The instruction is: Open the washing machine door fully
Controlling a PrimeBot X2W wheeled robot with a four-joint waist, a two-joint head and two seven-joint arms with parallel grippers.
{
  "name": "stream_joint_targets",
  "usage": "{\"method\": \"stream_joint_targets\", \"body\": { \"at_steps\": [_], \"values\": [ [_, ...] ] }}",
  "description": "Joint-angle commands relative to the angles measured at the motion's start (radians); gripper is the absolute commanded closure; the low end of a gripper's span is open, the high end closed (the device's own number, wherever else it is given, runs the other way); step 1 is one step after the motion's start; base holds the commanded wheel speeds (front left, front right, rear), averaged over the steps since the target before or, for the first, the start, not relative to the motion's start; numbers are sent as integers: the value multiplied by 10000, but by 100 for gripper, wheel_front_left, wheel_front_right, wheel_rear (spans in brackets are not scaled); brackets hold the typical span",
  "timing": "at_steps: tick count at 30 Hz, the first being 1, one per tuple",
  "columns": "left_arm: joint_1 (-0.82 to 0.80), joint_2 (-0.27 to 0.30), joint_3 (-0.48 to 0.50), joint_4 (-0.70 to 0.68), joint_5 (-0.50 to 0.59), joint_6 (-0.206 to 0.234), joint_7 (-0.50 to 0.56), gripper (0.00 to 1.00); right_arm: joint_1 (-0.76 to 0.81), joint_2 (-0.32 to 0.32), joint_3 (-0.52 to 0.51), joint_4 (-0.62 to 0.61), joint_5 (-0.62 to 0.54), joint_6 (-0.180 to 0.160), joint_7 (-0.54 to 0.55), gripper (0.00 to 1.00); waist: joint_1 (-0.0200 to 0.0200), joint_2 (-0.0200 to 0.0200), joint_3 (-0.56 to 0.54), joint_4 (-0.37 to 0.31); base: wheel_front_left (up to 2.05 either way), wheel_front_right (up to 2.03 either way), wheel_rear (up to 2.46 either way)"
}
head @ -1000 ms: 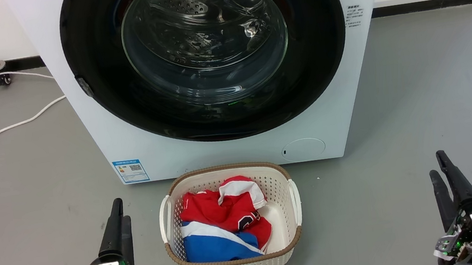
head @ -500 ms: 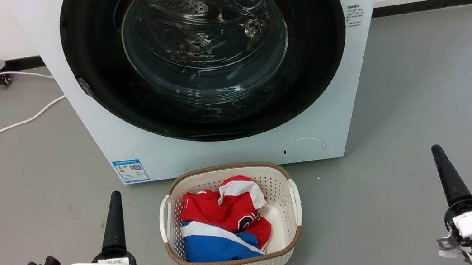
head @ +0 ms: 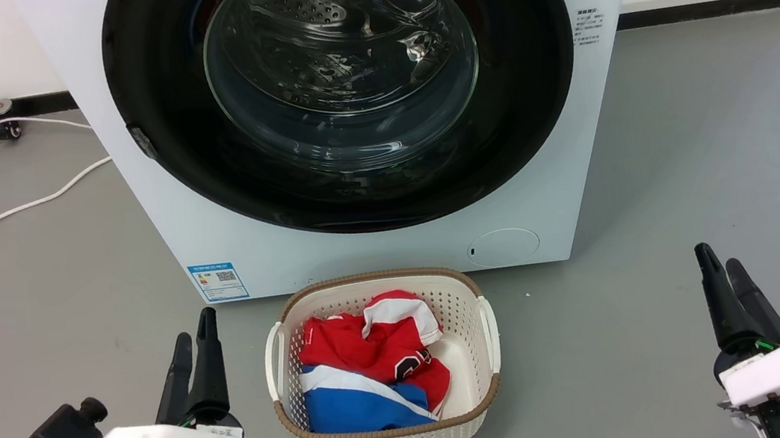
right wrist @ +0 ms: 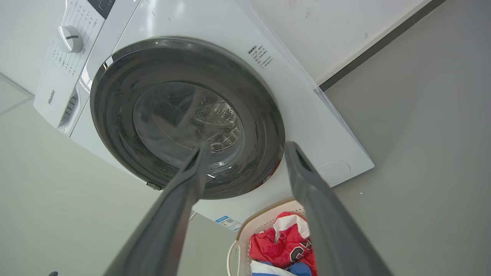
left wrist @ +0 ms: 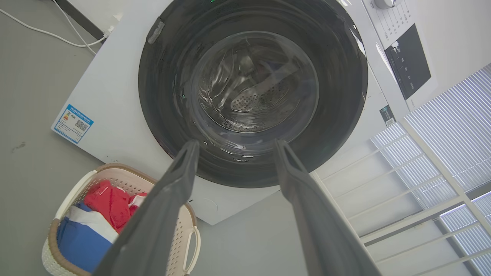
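With the glossy black round washing machine door (head: 530,80) shut, the open left gripper (head: 195,326) and open right gripper (head: 716,256) probably must first reach its rim.

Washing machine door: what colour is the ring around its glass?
Glossy black; the washing machine door shows best in head view.

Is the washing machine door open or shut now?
Shut. The door lies flush against the front of the machine in all three views, with no gap at its rim.
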Motion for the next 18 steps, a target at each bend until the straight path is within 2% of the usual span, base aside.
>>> {"method": "stream_joint_targets", "body": {
  "at_steps": [1,9,18],
  "values": [
    [-151,129,-53,-155,404,-25,-77,0,-46,-70,25,-188,-333,12,-32,0,0,0,2,0,0,0,0],
    [-274,395,-403,-205,2477,24,-334,0,8,-85,57,-432,-1824,14,108,0,0,0,16,10,0,0,0],
    [-349,630,-804,-204,3937,132,-590,0,133,-52,36,-767,-3328,16,294,0,0,0,-4,-6,0,0,0]
  ]
}}
